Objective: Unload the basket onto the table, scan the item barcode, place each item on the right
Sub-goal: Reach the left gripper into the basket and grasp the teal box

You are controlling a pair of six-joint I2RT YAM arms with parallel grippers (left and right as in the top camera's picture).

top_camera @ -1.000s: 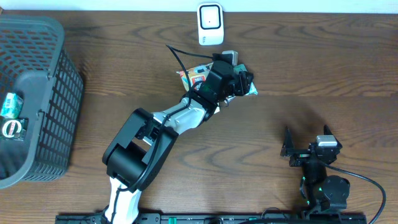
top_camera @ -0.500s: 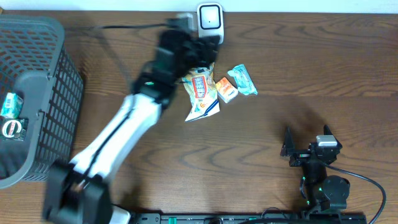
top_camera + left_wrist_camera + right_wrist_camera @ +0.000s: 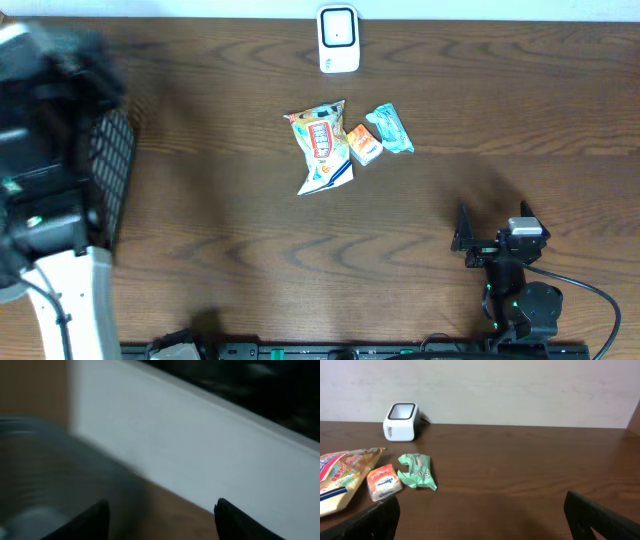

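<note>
Three items lie mid-table in front of the white scanner point(image 3: 338, 38): a yellow snack bag point(image 3: 322, 148), a small orange-and-white packet point(image 3: 363, 144) and a green packet point(image 3: 390, 128). The right wrist view shows the scanner point(image 3: 401, 422), the snack bag point(image 3: 340, 477), the orange packet point(image 3: 384, 481) and the green packet point(image 3: 418, 471). My left arm point(image 3: 45, 200) is a blur at the far left, over the basket. Its gripper point(image 3: 160, 520) is open with nothing between the fingers. My right gripper point(image 3: 492, 222) rests open at the lower right, far from the items.
A dark mesh basket point(image 3: 115, 160) stands at the left edge, mostly hidden by the blurred left arm. A pale wall point(image 3: 200, 445) fills the left wrist view beyond the wooden table point(image 3: 250, 250).
My left arm has swung from the items past the scanner to the far left over the basket. The three items lie uncovered. The right arm has not moved.
</note>
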